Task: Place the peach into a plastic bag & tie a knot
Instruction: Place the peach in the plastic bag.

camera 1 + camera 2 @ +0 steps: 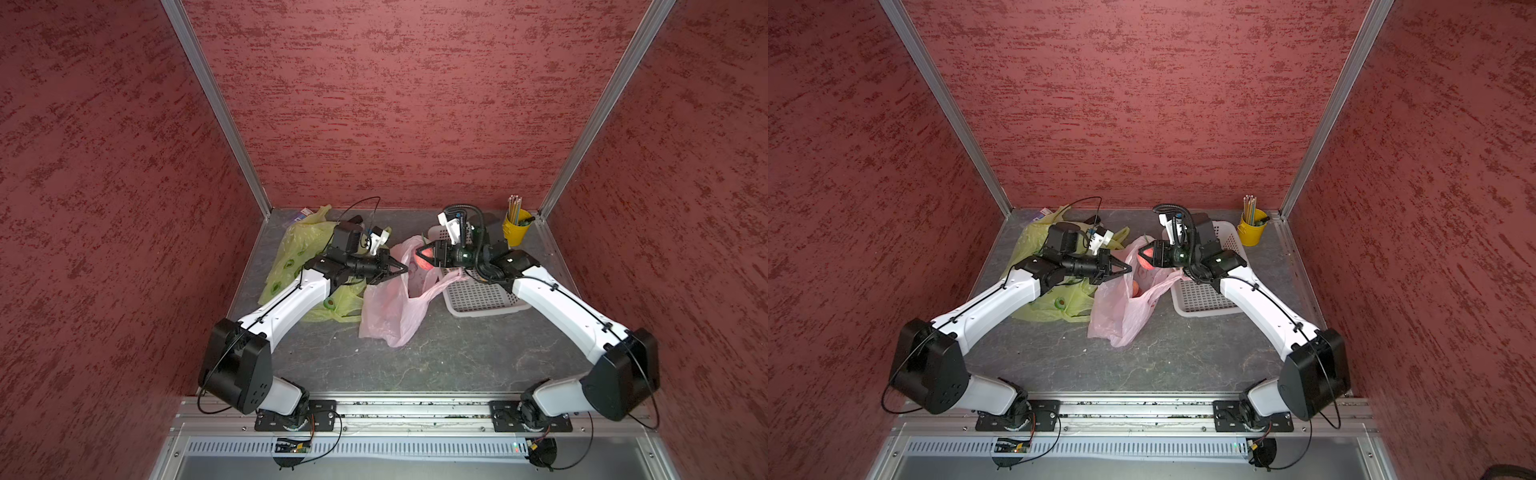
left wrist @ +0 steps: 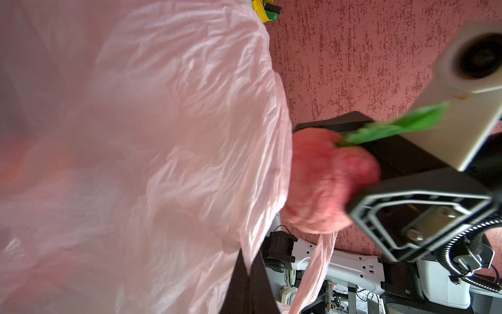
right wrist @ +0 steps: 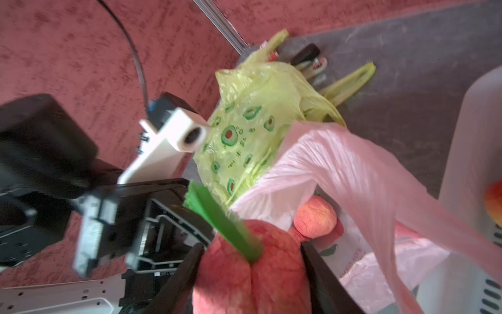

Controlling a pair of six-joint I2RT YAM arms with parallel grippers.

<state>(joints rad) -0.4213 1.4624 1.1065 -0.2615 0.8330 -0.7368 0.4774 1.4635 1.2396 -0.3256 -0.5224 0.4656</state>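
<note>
- Peach (image 3: 252, 274) fills the bottom middle of the right wrist view, nearest to the lens, with a green leaf (image 3: 220, 220) standing out from its top. It is in the air, just at the mouth of the pink bag (image 3: 353, 168), not inside it.
- Right claw (image 1: 427, 254) is about half open, and its two jaws press on the peach from both sides (so this is a grip, not empty jaws).
- Inside the pink bag, in the middle of the same view, a second fruit (image 3: 315, 217) already lies. One more orange fruit (image 3: 494, 198) shows at the right edge, in the white basket (image 1: 478, 297).
- Left claw (image 1: 402, 270) is closed fully. In both top views its tips meet the raised rim of the pink bag, and I judge that it pinches the rim so that the mouth is open.
- Done, as I judge: the peach is picked up and brought to the opening. Left to do: lower it in, let go, then gather the handles and tie the knot (the handles hang loose, and no knot is seen).
- Further out, the green bag (image 1: 299, 245) lies at centre left of a top view, and a yellow cup (image 1: 515, 232) with pencils stands above the basket in the frame.
</note>
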